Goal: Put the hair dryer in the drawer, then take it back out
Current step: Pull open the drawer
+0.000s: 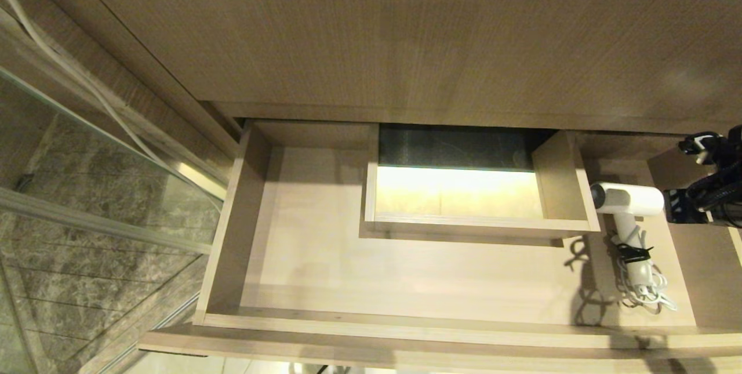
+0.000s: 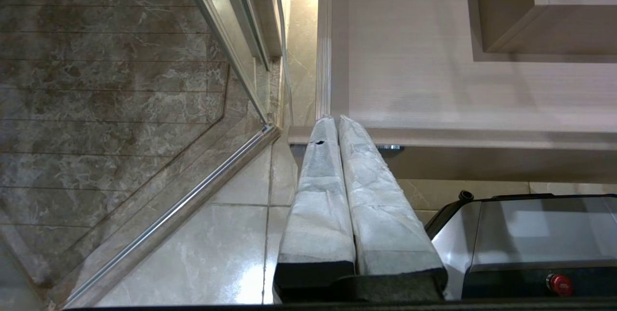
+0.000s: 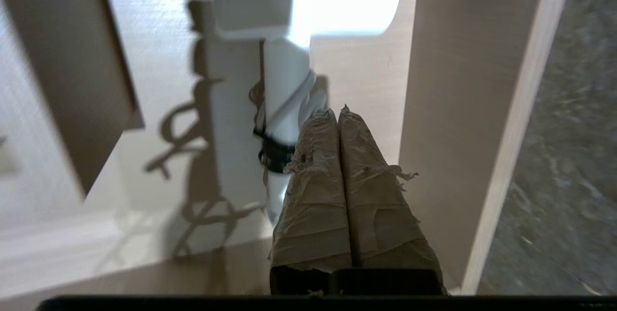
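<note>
The drawer [image 1: 371, 323] stands pulled out, wide and shallow, with a boxed cut-out [image 1: 481, 224] at its back. The white hair dryer [image 1: 629, 200] lies on the drawer's bottom right of that box, barrel toward the back and handle toward the front, its cord bundled with a black tie [image 1: 635, 254]. My right arm [image 1: 710, 188] enters from the right edge beside the barrel. In the right wrist view the right gripper [image 3: 336, 111] is shut and empty, its tips over the hair dryer [image 3: 284, 84] handle near the tie. My left gripper [image 2: 336, 119] is parked, shut and empty, by the drawer's front corner.
A tall wood-grain panel [image 1: 406, 32] rises behind the drawer. A glass shower screen [image 1: 87, 188] with a metal frame stands to the left over marble tiles. The drawer's right side wall [image 3: 458, 108] runs close beside my right gripper. My own base [image 2: 530, 234] shows below the drawer front.
</note>
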